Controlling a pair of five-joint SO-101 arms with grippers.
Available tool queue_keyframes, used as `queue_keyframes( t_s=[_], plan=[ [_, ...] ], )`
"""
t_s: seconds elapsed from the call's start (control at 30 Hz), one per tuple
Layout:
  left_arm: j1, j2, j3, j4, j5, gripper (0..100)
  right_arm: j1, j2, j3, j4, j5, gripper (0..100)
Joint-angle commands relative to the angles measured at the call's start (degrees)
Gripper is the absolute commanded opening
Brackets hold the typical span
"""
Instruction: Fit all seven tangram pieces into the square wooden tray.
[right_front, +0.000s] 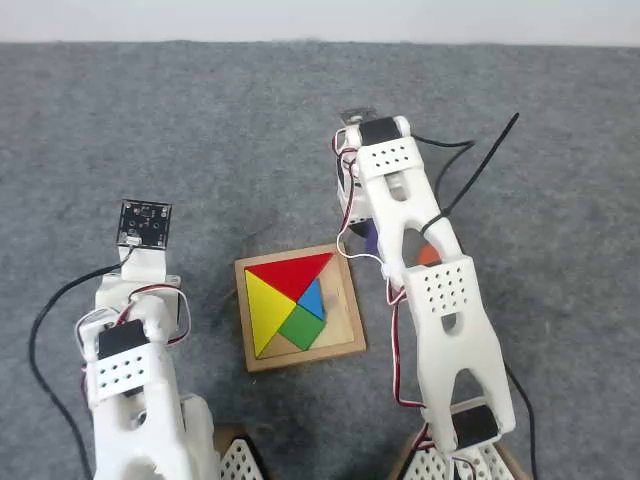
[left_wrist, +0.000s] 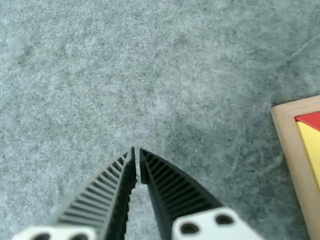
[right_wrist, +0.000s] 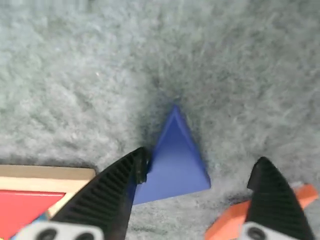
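— Pointing which way, the blue triangle (right_wrist: 175, 155)?
— Apex straight away from the right gripper (right_wrist: 202, 160), flat on the carpet (right_wrist: 75, 75) just outside the wooden tray (right_wrist: 45, 172). The fingers are spread wide around it, with an orange piece (right_wrist: 227, 220) beside it.
— Left gripper (left_wrist: 137, 151)?
— Fingers together over carpet, near the tray's corner.

tray (right_front: 241, 315): on carpet (right_front: 200, 130), four pieces (right_front: 290, 275) inside | triangle piece (right_wrist: 175, 155): just beside tray, between right hand (right_wrist: 202, 164) fingers (right_wrist: 110, 195)
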Motion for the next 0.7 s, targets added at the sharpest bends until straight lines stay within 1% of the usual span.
queue_keyframes(
  t_s=[0.0,0.1,0.2,0.5,0.57,0.67],
  plan=[
    [-0.5,-1.4,-0.4,-1.1,-0.6,1,0.1,-0.6,-2.9,2.2,-2.2,25.5],
    [-0.5,-1.4,-0.4,-1.1,-0.6,1,0.0,-0.6,-3.1,2.2,-2.3,20.4],
    [-0.5,-1.4,-0.4,-1.1,-0.6,1,0.0,-0.6,-3.2,2.2,-2.4,17.7],
    [-0.5,-1.4,-0.4,-1.1,-0.6,1,0.2,-0.6,-3.2,2.2,-2.4,17.4],
    [-0.5,-1.4,-0.4,-1.1,-0.6,1,0.3,-0.7,-2.9,2.3,-2.4,20.5],
    [-0.5,-1.4,-0.4,-1.1,-0.6,1,0.3,-0.6,-2.3,2.5,-2.4,29.1]
  ],
)
